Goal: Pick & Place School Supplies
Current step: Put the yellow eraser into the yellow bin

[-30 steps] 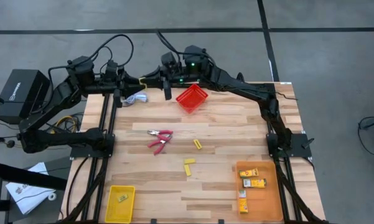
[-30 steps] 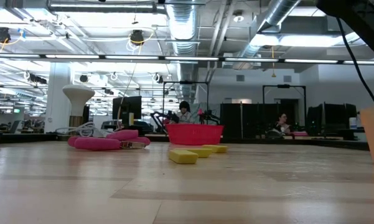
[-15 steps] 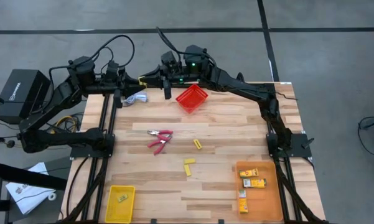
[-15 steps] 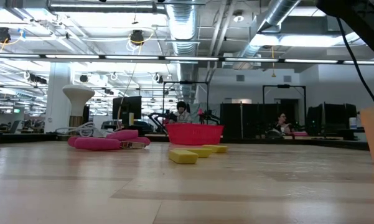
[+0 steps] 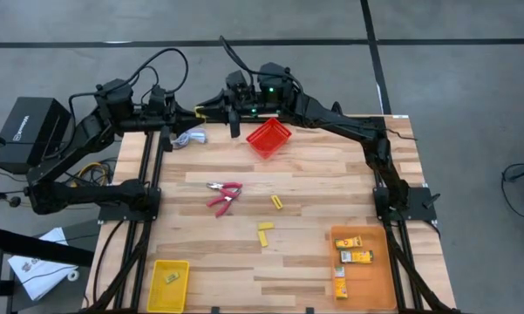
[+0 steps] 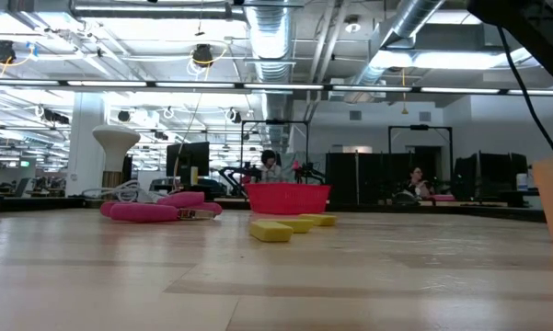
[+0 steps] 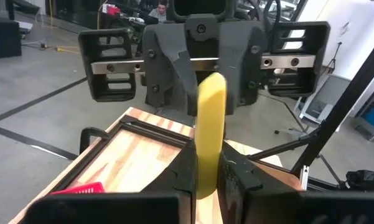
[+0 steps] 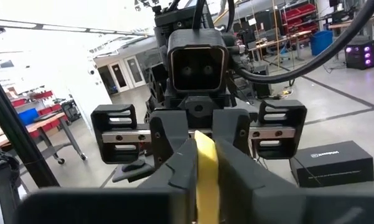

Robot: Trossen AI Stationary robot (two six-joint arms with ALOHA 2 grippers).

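Above the table's far edge my two grippers face each other, both shut on one yellow piece (image 5: 211, 111). My left gripper (image 7: 205, 163) comes from the left and my right gripper (image 8: 205, 152) from the right. Red-handled scissors (image 5: 222, 195) lie flat at the table's middle. Three loose yellow pieces (image 5: 277, 201) (image 5: 264, 232) lie right of the scissors. Three yellow-orange boxes (image 5: 356, 257) lie in the orange bin (image 5: 379, 288). One yellow piece (image 5: 172, 278) lies in the yellow bin (image 5: 157, 296). My left gripper pinches one end of the yellow piece (image 7: 204, 180) between its two fingers. The fingers lie level and point toward the table's right. The piece is lifted clear of the table and reaches across to the other gripper. My right gripper pinches the opposite end of the yellow piece (image 8: 205, 168) between its two fingers. The fingers lie level and point toward the table's left. The piece spans the short gap between the two grippers, clear of the table.
A red bin (image 5: 268, 137) stands tilted at the far middle, just right of the grippers. A white round object with a cable (image 5: 188, 137) lies at the far left. The orange bin is at the near right, the yellow bin at the near left.
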